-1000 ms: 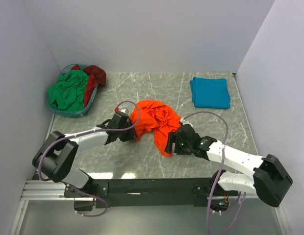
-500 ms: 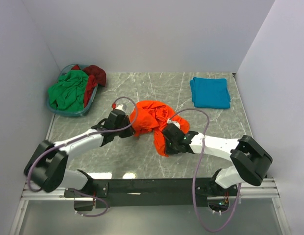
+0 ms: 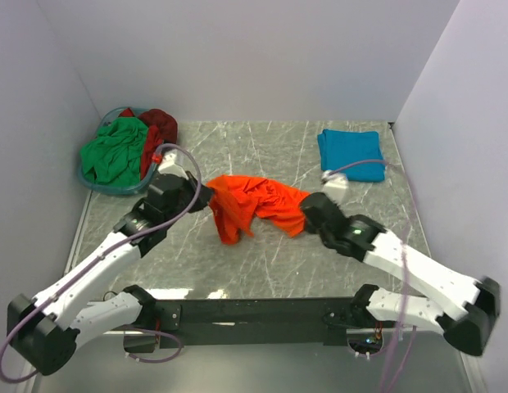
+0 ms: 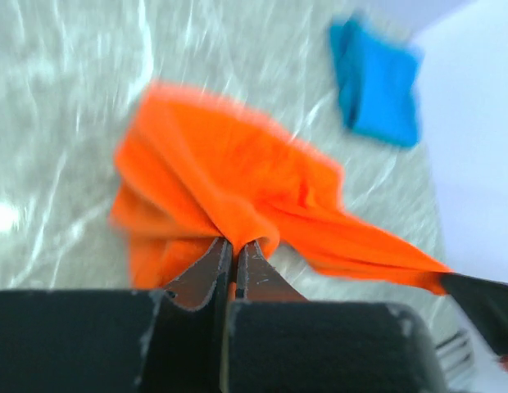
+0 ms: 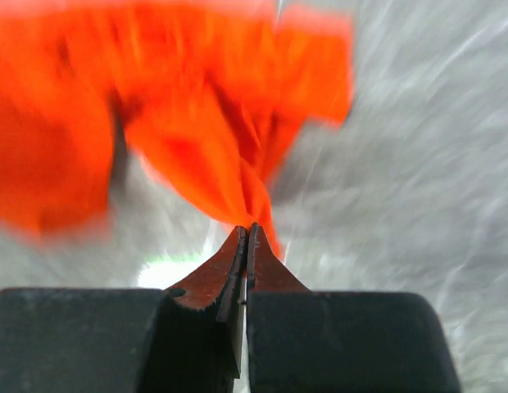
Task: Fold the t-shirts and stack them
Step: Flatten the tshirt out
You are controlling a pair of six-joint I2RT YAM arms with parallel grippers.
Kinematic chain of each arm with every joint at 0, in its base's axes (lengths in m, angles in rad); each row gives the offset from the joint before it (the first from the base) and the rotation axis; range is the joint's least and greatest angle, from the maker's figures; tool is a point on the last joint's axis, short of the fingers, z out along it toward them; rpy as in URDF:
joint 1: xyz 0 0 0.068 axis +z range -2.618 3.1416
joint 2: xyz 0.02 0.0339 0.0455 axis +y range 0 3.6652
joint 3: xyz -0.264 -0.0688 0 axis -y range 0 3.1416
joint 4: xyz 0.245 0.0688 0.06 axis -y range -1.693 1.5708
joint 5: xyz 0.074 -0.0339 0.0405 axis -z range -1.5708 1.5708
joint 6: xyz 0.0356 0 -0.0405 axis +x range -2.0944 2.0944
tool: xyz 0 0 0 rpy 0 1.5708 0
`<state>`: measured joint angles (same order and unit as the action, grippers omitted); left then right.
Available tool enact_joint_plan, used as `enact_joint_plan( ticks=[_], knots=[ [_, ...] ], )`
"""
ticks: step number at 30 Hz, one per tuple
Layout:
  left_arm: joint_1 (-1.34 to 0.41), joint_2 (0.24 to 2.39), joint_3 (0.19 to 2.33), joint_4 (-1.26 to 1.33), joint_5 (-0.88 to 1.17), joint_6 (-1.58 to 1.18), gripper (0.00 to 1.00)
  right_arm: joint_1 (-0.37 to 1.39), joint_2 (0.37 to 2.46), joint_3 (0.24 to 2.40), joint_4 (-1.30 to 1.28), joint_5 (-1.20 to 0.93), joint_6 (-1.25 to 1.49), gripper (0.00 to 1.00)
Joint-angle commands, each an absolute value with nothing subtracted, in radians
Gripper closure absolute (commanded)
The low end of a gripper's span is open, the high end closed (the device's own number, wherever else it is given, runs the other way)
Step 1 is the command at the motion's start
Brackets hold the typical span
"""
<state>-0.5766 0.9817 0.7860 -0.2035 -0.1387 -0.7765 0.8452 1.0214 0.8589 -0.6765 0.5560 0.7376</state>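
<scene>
The bright orange t-shirt (image 3: 254, 201) hangs stretched between both grippers above the middle of the table. My left gripper (image 3: 206, 195) is shut on its left end; the left wrist view shows orange cloth (image 4: 229, 192) pinched at the fingertips (image 4: 234, 242). At the shirt's right end my right gripper (image 3: 306, 206) is shut on it, cloth (image 5: 205, 139) running from the closed tips (image 5: 247, 229). A folded teal blue t-shirt (image 3: 351, 154) lies at the back right. The green t-shirt (image 3: 113, 151) and the dark red t-shirt (image 3: 157, 124) sit crumpled in the basket.
A blue plastic basket (image 3: 115, 188) stands at the back left corner. White walls close in the marble-patterned table (image 3: 262, 262) on three sides. The arm mounts run along the near edge.
Both grippers closed on the orange shirt, lifted and drew apart, pulling it from a crumpled heap into a stretched band. The left arm swung back left, the right arm to the right.
</scene>
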Motion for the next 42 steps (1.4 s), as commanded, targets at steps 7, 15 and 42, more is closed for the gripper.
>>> enact_joint_plan(
  ticks=[7, 15, 42],
  knots=[
    [-0.580, 0.825, 1.113, -0.192, -0.442, -0.704, 1.00, 0.795, 0.792, 1.276, -0.784, 0.971, 0.565, 1.00],
    [-0.580, 0.758, 1.324, -0.280, -0.593, -0.655, 1.00, 0.795, 0.634, 1.491, -0.654, 0.878, 0.344, 1.00],
    [-0.527, 0.964, 1.080, -0.545, -0.642, -0.920, 0.98, 0.790, 0.612, 1.069, -0.723, 0.888, 0.517, 1.00]
  ],
)
